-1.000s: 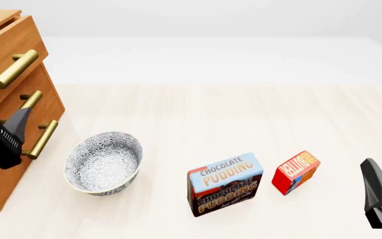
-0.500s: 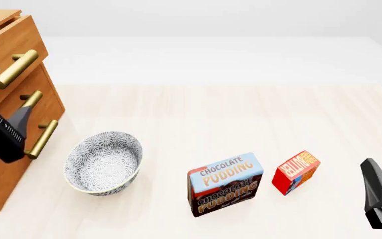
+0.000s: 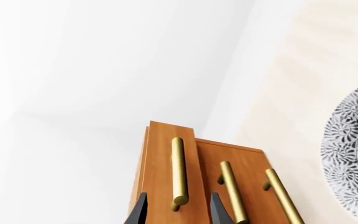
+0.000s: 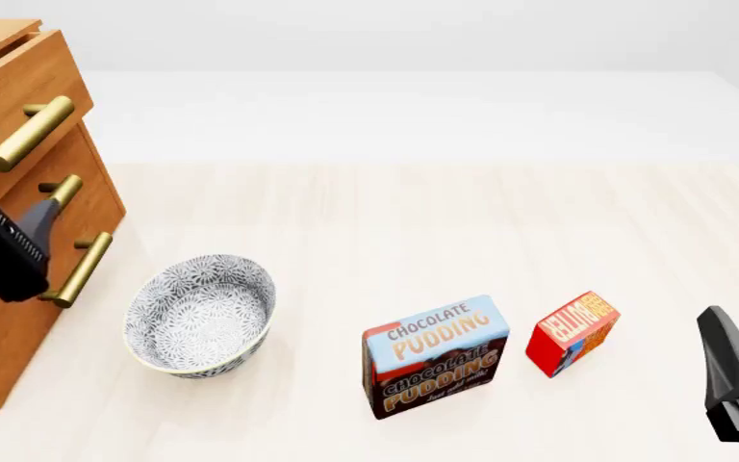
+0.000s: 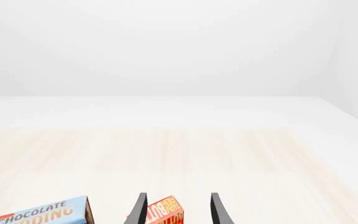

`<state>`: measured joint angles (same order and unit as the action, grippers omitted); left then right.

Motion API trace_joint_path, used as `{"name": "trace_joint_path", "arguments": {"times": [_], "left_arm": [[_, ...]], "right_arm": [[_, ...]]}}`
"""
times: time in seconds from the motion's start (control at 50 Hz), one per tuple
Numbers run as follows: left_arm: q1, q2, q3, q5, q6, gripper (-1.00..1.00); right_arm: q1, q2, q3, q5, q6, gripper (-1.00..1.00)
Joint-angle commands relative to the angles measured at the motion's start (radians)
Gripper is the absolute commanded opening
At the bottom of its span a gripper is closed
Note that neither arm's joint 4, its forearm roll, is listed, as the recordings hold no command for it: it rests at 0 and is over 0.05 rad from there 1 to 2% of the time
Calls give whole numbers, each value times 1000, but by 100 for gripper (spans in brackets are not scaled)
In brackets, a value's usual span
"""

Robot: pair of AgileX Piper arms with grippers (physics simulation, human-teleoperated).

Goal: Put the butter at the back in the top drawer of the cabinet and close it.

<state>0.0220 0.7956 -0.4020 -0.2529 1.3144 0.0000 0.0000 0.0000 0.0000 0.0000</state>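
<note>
Cropping left gripper (image 4: 11,183), cabinet (image 4: 36,87) half-seen

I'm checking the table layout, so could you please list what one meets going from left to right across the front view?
Cabinet with the left gripper in front of it → patterned bowl → chocolate pudding box → butter → right gripper.

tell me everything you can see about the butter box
The butter is a small red box with an orange top face, a blue patch and white "BUTTER" lettering. It looks like printed card. It stands upright on the table, a little tilted in the front view, just right of the chocolate pudding box with a gap between them. Nothing grips it: the right gripper is open, with the box showing between its fingers in the wrist view.
</note>
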Motion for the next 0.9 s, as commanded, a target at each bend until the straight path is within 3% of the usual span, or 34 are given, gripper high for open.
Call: {"name": "trace_joint_path", "arguments": {"times": [0.02,0.9], "left_arm": [[7,37,0,-25,-5,100],[39,114,-23,-62,-17,100]], "right_arm": [[0,0,0,0,0,100],[0,0,0,0,0,100]]}}
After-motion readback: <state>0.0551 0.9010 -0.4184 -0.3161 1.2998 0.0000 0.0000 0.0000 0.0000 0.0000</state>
